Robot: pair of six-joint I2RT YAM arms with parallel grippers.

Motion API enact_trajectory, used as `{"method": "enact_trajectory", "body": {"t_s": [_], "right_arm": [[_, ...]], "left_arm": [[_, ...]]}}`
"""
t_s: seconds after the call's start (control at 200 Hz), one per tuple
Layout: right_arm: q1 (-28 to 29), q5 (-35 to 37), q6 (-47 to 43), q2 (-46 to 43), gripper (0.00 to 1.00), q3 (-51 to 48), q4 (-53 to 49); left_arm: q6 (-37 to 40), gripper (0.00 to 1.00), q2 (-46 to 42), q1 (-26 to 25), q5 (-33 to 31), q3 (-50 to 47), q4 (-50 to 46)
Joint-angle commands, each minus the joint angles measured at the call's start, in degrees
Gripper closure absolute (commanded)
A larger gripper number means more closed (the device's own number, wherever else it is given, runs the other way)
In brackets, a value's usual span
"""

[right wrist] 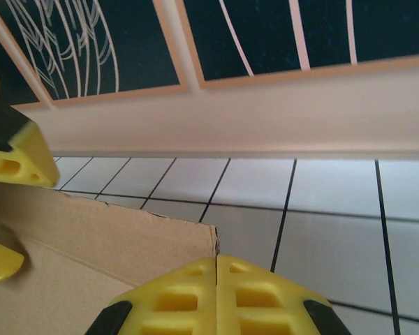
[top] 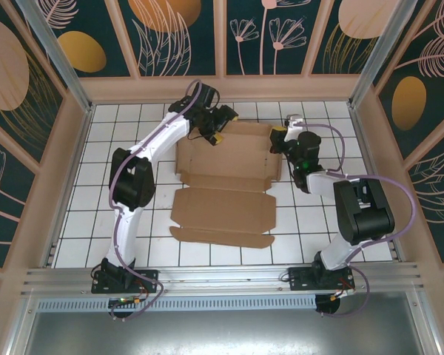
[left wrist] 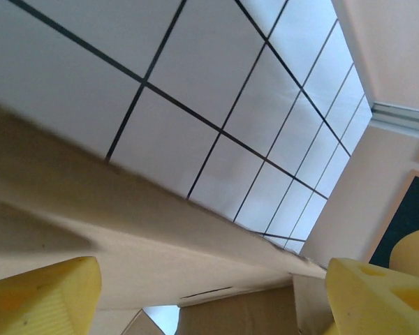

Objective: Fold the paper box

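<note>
Left pincer (left wrist: 209, 296) tips cropped; paper box (left wrist: 126, 237) blurred close

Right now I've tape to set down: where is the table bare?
Bare tiles: left of the left arm, and between the near flaps of the paper box and the right arm. Crowded: its far edge, by the left gripper and right gripper.

box (top: 229, 157): matt brown corrugated cardboard, dry papery face, rough cut edges
fingers (right wrist: 258, 301): yellow plastic, matt, moulded with pockets and fine ribs
bench (top: 305, 222): smooth white tiles, faint sheen, dark grout lines
rail (top: 222, 278): bare grey metal, dull sheen
arms (top: 160, 140): white and black plastic shells, glossy
</note>
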Motion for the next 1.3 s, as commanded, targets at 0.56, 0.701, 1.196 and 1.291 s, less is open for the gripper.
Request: {"method": "enact_trajectory", "body": {"t_s": [0.56, 0.701, 1.196, 1.291], "right_arm": [[3.38, 6.28, -7.34, -4.05, 1.00, -4.32, 10.11], [3.76, 6.91, -7.61, -4.27, 1.00, -4.84, 10.63], [3.86, 9.89, -6.05, -11.71, 0.41, -6.02, 7.17], [3.82, 8.53, -4.92, -14.79, 0.36, -3.88, 1.99]], "left_arm": [[-5.02, 0.48, -0.92, 2.57, -0.76, -2.39, 2.36], [-4.97, 0.60, -1.25, 2.57, -1.10, -2.44, 2.81], [-6.85, 1.00, -6.60, 2.57, -2.07, -9.22, 11.54], [-7.42, 1.00, -8.30, 2.58, -1.82, -13.46, 16.17]]}}
